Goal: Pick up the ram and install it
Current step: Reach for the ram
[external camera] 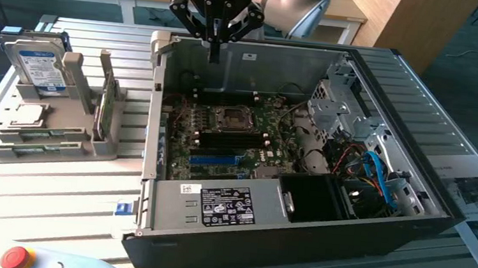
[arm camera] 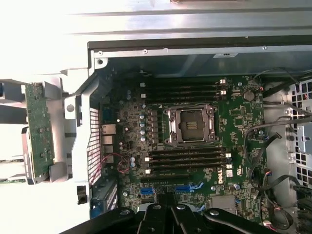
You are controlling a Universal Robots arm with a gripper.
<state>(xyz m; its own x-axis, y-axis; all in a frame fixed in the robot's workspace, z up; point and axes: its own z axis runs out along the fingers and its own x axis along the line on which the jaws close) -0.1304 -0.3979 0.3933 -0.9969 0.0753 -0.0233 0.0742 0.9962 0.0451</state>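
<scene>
End effector [external camera: 214,55], fingers pressed together on nothing, hangs pointing straight down over the open computer case [external camera: 299,238]; the ram [external camera: 106,107] stands on edge in a grey stand [external camera: 101,147] on the desk [external camera: 47,189], well apart.

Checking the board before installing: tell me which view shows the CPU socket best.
The wrist view: it looks straight down on the CPU socket, its frame and empty centre plain. The exterior view shows it obliquely, inside the case.

The case [external camera: 299,241] lies open over the motherboard [external camera: 264,133]; cables [external camera: 377,170] and drive cage [external camera: 343,113] crowd the exterior view's right.
</scene>
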